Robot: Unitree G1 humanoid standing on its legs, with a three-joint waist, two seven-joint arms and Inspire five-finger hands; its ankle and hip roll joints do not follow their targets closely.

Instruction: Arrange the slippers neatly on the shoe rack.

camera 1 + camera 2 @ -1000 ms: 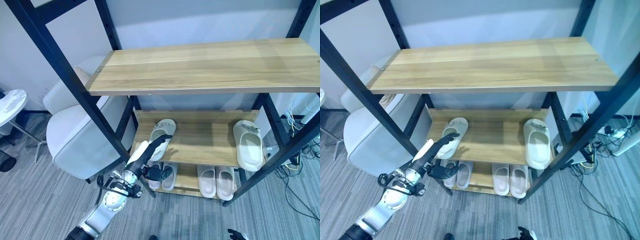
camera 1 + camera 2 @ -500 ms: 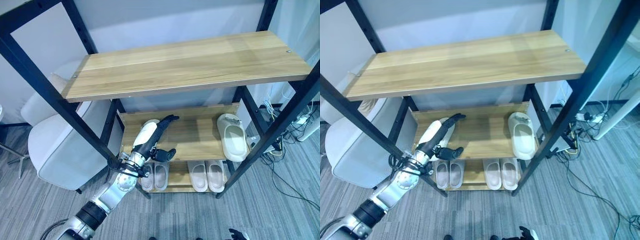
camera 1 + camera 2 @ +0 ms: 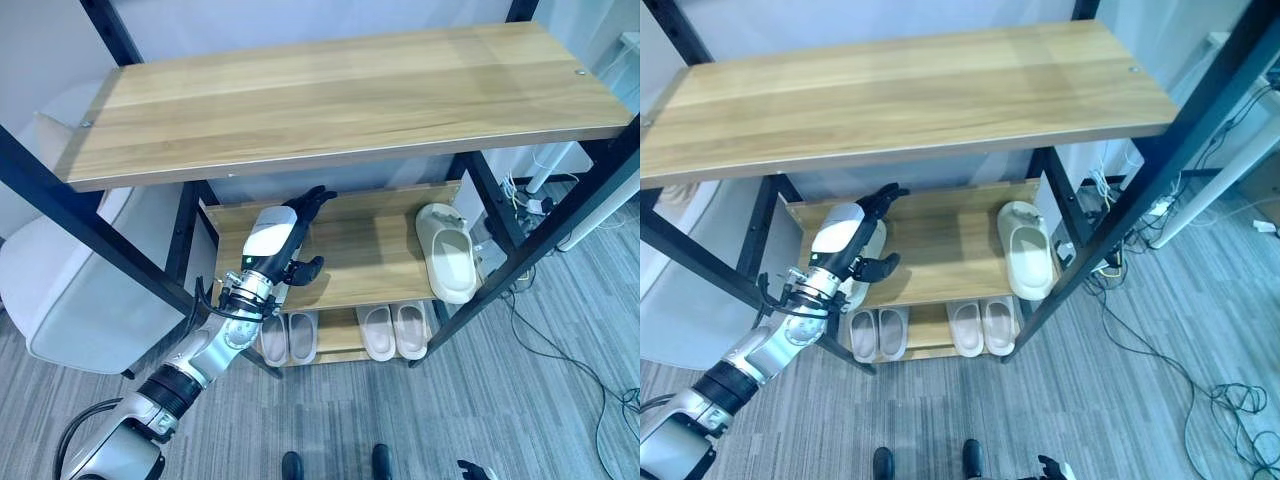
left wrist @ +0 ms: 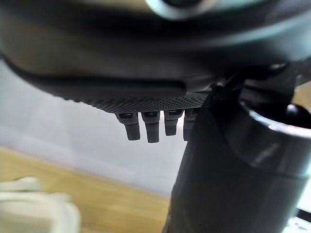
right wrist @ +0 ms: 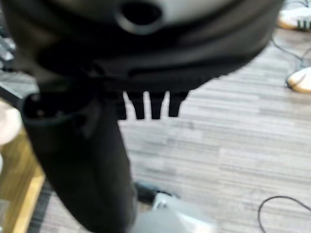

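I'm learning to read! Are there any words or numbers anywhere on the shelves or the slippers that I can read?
No, there is nothing to read here.
Shoe rack: bare wood boards, no words or numbers.
Slipper on the middle shelf: plain, no print visible.
Slippers on the bottom shelf: plain as far as can be seen.
Left hand: small lettering on its white back.

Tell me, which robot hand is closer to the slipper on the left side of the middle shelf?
Left. The left robot hand is right over that slipper; the right robot hand hangs low over the floor.
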